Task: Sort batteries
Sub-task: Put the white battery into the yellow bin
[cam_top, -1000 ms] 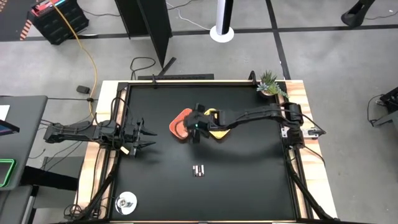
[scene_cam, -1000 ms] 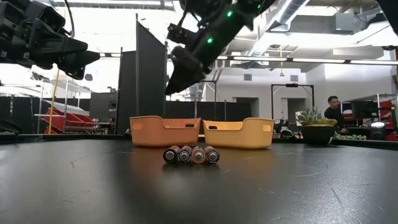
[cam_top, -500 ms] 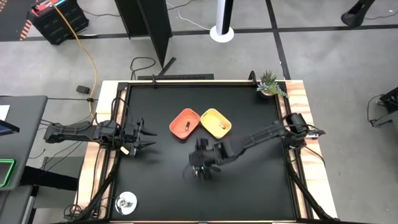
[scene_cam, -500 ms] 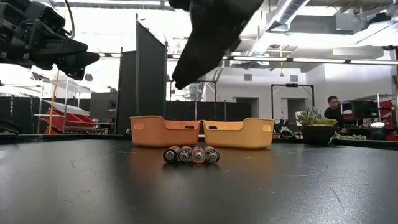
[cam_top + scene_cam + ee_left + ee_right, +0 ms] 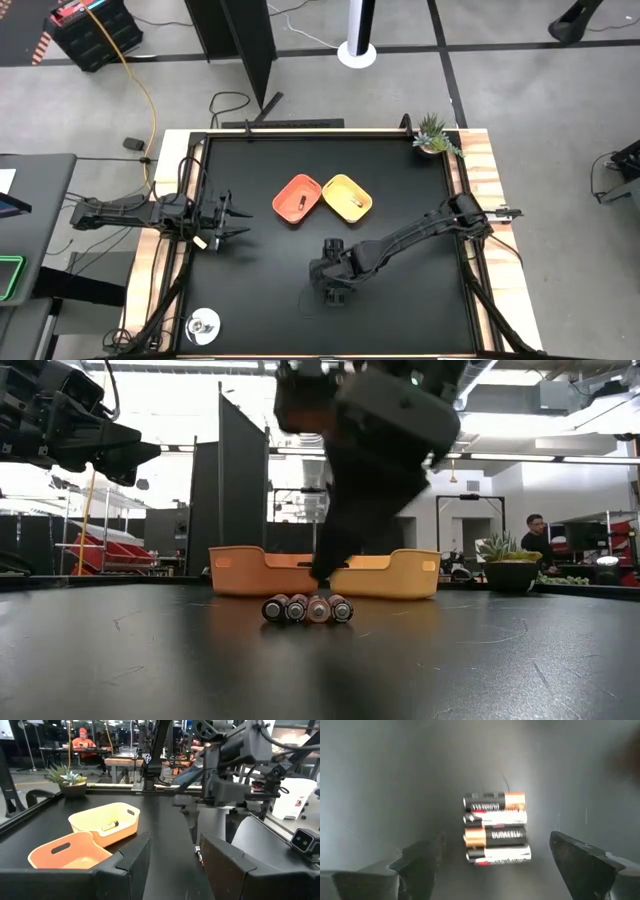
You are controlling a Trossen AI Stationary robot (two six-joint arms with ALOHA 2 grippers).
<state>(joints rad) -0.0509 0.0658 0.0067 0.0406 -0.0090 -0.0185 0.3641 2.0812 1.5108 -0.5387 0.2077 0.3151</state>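
Here, four batteries (image 5: pixel 496 829) are seen lying side by side, touching, in a tight row on the black table (image 5: pixel 400 310), in its middle part toward the near edge. The right gripper (image 5: pixel 495 865) is held directly above them, its fingers spread wide apart, nothing between them. In the right wrist view the long axes of the batteries are seen to run across the gap from one finger toward the other, so the jaws would seem to close on the cells' ends rather than on their sides; a turn of the wrist is judged necessary before a single cell can be pinched cleanly from the row.

The orange tray (image 5: pixel 296 199) and the yellow tray (image 5: pixel 347 196) are set touching each other near the table's centre, farther from the near edge than the row; one battery is seen in each.

The left gripper (image 5: pixel 232 218) is parked at the left edge, fingers apart and empty, well away from the row, so the right arm is clearly the nearer one.
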